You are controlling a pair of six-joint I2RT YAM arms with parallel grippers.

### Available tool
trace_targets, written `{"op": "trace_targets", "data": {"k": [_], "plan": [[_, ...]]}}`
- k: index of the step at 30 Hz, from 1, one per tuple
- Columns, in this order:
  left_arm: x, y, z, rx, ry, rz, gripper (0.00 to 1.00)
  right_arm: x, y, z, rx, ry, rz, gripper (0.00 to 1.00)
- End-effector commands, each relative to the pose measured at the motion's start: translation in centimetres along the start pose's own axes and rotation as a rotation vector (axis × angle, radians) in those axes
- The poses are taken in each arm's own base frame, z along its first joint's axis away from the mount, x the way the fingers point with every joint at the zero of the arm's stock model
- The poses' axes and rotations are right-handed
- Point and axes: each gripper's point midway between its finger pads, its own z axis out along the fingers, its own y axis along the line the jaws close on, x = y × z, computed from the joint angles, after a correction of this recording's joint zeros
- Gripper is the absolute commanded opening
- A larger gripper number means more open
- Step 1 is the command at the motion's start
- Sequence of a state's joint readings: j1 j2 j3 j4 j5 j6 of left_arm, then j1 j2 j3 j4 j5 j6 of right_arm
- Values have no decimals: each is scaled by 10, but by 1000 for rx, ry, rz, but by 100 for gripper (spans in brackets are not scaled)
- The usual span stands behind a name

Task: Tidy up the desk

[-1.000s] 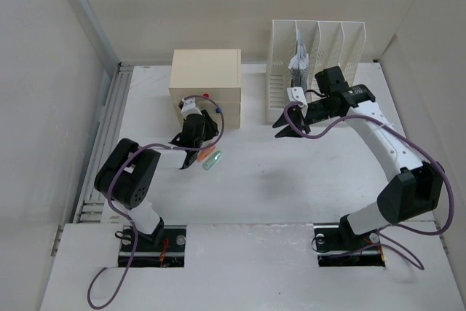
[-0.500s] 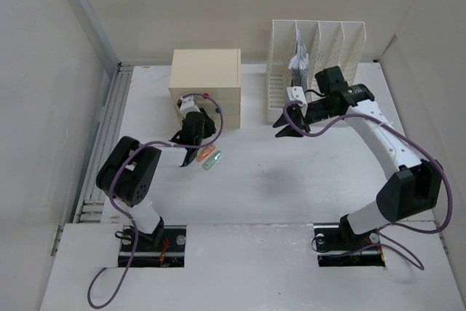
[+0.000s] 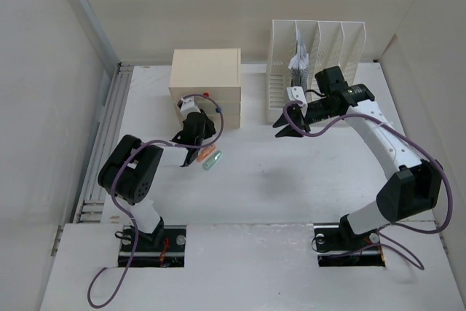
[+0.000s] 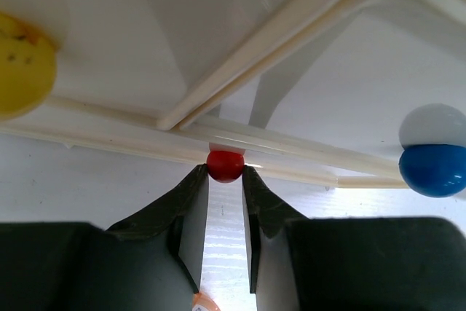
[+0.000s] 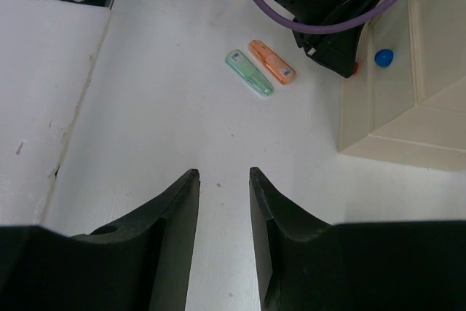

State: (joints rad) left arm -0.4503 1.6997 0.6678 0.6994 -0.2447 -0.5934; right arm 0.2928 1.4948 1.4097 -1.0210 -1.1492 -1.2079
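Two robot arms work over a large matte white table (image 3: 291,180), seen from above. The table fills the middle of the overhead view, and each arm's base sits in one of two dark cutouts (image 3: 175,242) near the 6 o'clock edge.

A cream drawer box (image 3: 205,71) stands on the table at about 11 o'clock. A white slotted file rack (image 3: 320,41) stands at about 1 o'clock, near the drawer box but apart from it.

The left arm reaches toward 12 o'clock to the front of the drawer box. In the left wrist view, the left gripper (image 4: 226,177) is clenched on a small red knob (image 4: 226,165) on the box front, one dark fingertip pressed against each side. A blue knob (image 4: 435,169) lies at 3 o'clock from the red one, and a yellow knob (image 4: 20,63) at about 10 o'clock.

Beside the left wrist, toward 5 o'clock, a small green stick (image 3: 212,160) and an orange stick (image 3: 202,156) lie flat on the table, side by side and nearly touching.

The right arm bends in from the right. The right gripper (image 3: 282,131) hangs over the table just in front of the file rack's 7 o'clock corner. In the right wrist view its jaws are parted, with only bare tabletop visible between them.
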Motion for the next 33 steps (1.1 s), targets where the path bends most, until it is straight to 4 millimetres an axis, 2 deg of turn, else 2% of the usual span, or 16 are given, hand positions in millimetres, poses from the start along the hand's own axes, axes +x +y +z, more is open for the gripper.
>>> {"op": "trace_targets", "data": {"k": [1,5,13,14,16,18,22,27,33], "plan": [[-11,0,7,-6,-32,-29,15,-7,1,0,-10,-43,-12,39],[-8,3,1,-7,-31,-47,12,-7,1,0,-10,-43,-12,39],[20,9,-25,-8,-8,-43,12,-5,0,1,-14,-42,-4,39],[21,5,-30,7,-12,-55,12,-5,0,1,-14,-42,-4,39],[27,14,-35,-7,-9,-60,12,-5,0,1,-14,-42,-4,39],[34,11,-41,6,5,-58,12,-5,0,1,-14,-42,-4,39],[35,15,-54,6,-7,-62,12,-5,0,1,-14,-42,-4,39],[40,7,-71,42,-12,-73,12,-4,1,1,-17,-41,5,39],[46,6,-78,34,-5,-62,13,-6,2,1,-20,-49,5,39]]}}
